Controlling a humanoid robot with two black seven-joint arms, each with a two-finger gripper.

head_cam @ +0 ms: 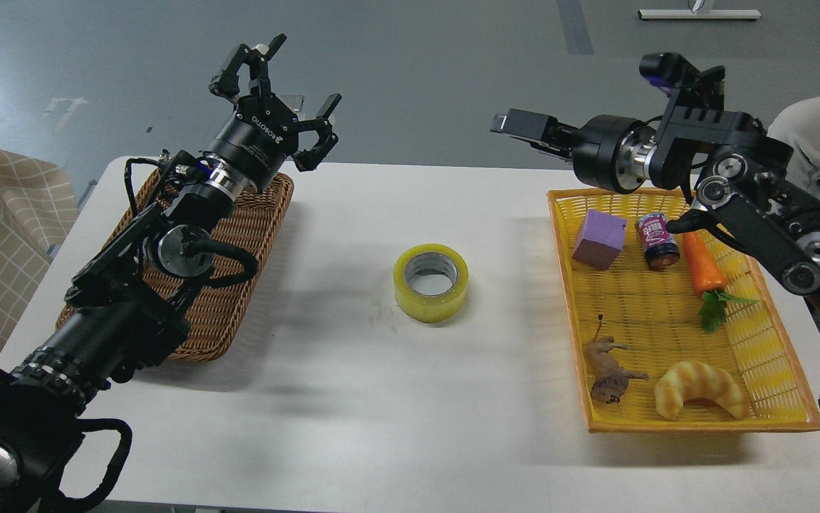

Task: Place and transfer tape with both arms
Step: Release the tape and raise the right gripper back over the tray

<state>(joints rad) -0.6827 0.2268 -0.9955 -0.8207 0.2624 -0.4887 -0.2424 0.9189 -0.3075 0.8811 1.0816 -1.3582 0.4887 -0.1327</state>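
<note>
From the head view, you had the tape (430, 282) lying flat on its side near the middle of the white table (353, 399), core hole facing up, touched by nothing. Take the tape as your marker for everything else.

Left of the tape, well apart, sat a brown wicker basket (253, 235) close to the table's left edge, with bare tabletop between its right rim and the roll. Your left arm crossed over that basket, and the left gripper (278, 96) hung above the basket's far corner, beyond the table's back edge in the picture, fingers spread wide and holding nothing.

Right of the tape, also well apart, a yellow tray (694, 425) ran along the table's right side. It held a purple block (599, 239), a small can (657, 241), a carrot (703, 265), a toy lion (610, 370) and a croissant (700, 388). Your right arm came in over the tray's far right corner. The right gripper (516, 125) pointed left above the tray's back edge, and you could not tell whether it was spread or clenched.

In front of the tape the table lay bare to its near edge.
</note>
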